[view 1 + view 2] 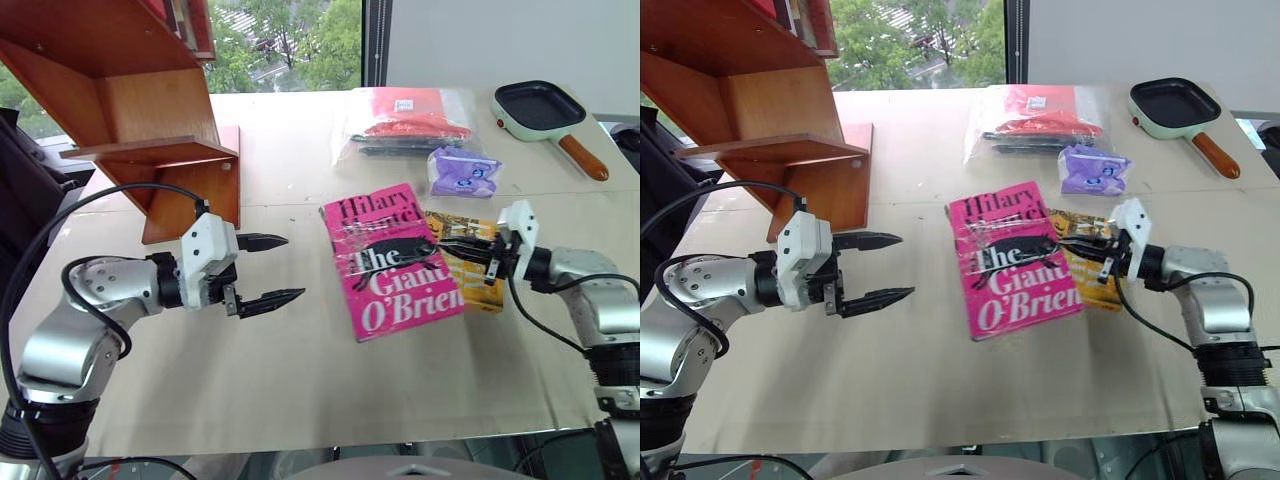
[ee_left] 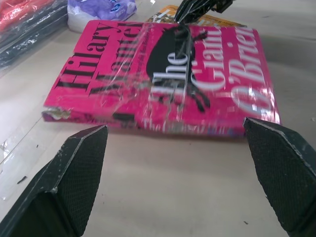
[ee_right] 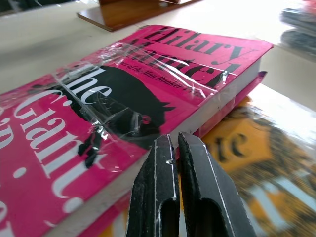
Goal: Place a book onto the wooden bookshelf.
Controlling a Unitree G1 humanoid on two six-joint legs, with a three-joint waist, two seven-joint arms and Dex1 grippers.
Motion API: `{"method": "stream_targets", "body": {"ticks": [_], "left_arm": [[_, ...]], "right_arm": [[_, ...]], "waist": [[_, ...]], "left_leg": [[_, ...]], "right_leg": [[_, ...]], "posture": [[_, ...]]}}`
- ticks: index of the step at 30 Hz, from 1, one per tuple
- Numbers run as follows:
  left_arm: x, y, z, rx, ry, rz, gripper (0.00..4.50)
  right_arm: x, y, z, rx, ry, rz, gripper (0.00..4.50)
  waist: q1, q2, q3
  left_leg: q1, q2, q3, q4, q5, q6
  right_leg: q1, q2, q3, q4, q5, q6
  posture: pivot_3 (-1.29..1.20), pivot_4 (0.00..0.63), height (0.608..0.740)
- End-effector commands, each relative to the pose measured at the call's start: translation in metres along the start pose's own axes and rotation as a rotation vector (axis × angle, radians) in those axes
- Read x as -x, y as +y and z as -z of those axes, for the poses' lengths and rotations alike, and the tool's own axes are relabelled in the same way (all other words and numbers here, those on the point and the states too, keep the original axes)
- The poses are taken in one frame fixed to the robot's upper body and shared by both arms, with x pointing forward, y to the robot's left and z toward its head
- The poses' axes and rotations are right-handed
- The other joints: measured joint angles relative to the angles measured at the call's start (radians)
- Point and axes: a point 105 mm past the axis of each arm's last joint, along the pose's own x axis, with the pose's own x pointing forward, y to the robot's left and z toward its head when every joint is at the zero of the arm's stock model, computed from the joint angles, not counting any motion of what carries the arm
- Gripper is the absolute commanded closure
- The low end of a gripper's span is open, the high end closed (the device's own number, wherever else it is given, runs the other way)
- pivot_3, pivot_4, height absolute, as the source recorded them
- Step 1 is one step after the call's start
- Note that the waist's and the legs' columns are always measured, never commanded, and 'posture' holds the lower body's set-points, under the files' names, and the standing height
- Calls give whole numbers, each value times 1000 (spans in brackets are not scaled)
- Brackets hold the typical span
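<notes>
We see the tabletop (image 1: 300, 400) carrying the bookshelf (image 1: 150, 130) at its far left. The pink book (image 1: 390, 262) lies flat mid-table, partly over a yellow book (image 1: 478, 272). Our left gripper (image 1: 268, 270) hovers beside it, jaws wide. Our right gripper (image 1: 447, 245) rests at the book's right edge, jaws closed on nothing.

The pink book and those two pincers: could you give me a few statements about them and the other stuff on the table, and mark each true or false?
1. The pink book lies partly on the yellow book. True.
2. The left pincer is shut on the pink book. False: it is open, apart from the book.
3. The right pincer is shut, at the pink book's edge. True.
4. The frying pan sits on the wooden bookshelf. False: it is on the table.
</notes>
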Motion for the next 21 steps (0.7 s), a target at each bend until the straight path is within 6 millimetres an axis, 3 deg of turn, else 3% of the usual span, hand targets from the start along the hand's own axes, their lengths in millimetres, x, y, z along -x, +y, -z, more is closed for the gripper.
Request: {"method": "stream_targets", "body": {"ticks": [1, 8, 13, 16, 21], "left_arm": [[2, -1, -5, -29, -10, -13, 0], [4, -2, -4, -8, -18, -32, 0], [0, 0, 5, 196, -100, -116, 0], [-2, -3, 34, 376, -39, -157, 0], [-15, -23, 46, 665, -103, -53, 0]], "right_arm": [[-5, 1, -15, 37, -37, -12, 4475], [-7, -5, -16, 51, -41, 2, 4475], [20, -19, -24, 101, -32, 93, 4475], [44, -12, -35, 146, -46, 102, 4475], [73, 24, -42, 81, -25, 6, 4475]], "waist": [[0, 0, 0], [0, 0, 0], [1, -1, 0], [11, -1, 0], [11, -2, 1]], "left_leg": [[0, 0, 0, 0, 0, 0], [0, 0, 0, 0, 0, 0], [0, 0, 0, 0, 0, 0], [0, -1, -1, 0, 0, 0], [0, 0, -1, 1, 0, 1]], "right_leg": [[0, 0, 0, 0, 0, 0], [0, 0, 0, 1, 0, 0], [0, 0, 0, 1, 0, 0], [0, -1, 0, 2, 0, 0], [0, -1, 0, 2, 0, 0]], "posture": [[0, 150, 740], [0, 150, 740], [0, 150, 740], [0, 150, 740], [0, 150, 740]]}}
